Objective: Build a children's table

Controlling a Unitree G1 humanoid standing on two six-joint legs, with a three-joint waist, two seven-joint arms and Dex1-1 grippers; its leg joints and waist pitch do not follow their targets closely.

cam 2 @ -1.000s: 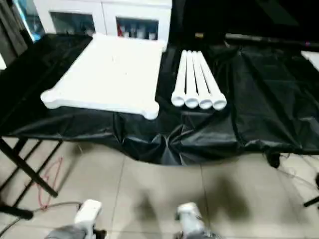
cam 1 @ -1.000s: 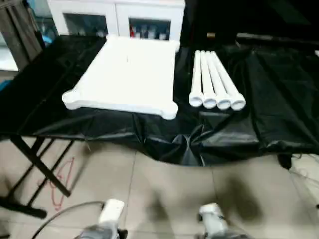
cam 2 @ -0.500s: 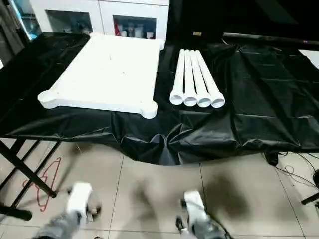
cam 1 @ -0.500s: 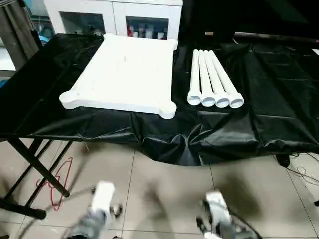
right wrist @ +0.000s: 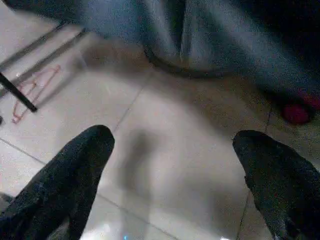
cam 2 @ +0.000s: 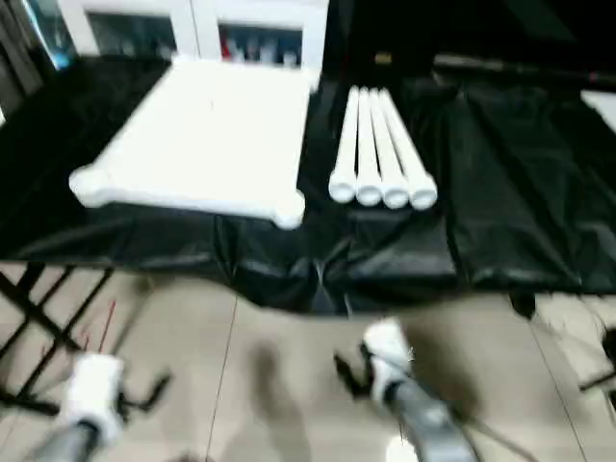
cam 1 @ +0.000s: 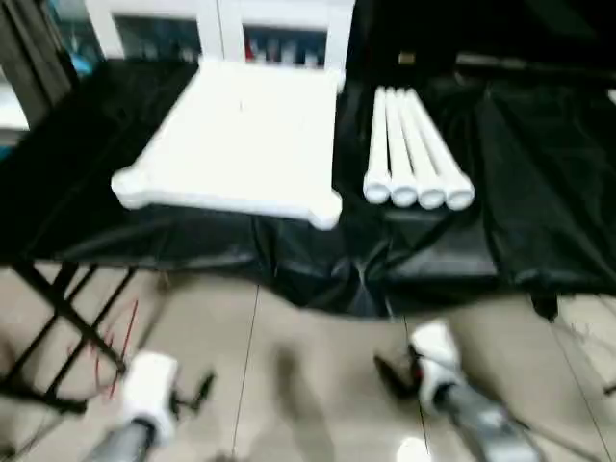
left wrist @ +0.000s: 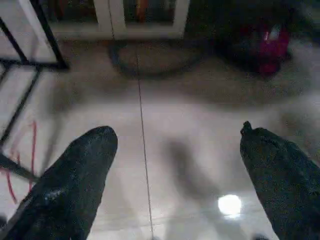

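- Nothing assembled yet: tabletop (cam 1: pixel 241 135) lies flat on the black-covered table (cam 1: pixel 539 192), four legs (cam 1: pixel 414 149) bundled just beside it, none socketed.
- Your left gripper (left wrist: pixel 175 165) and right gripper (right wrist: pixel 170 170): fingers spread wide, empty, low over the floor, well short of the parts.
- Left to do: grab legs, fit all four.

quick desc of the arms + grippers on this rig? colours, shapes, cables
Silver tubular forearms, each ending in a white rounded wrist block. The left gripper and right gripper each have two black, thick, round-tipped fingers. Thin dark parts, perhaps cables, show beside the wrists.
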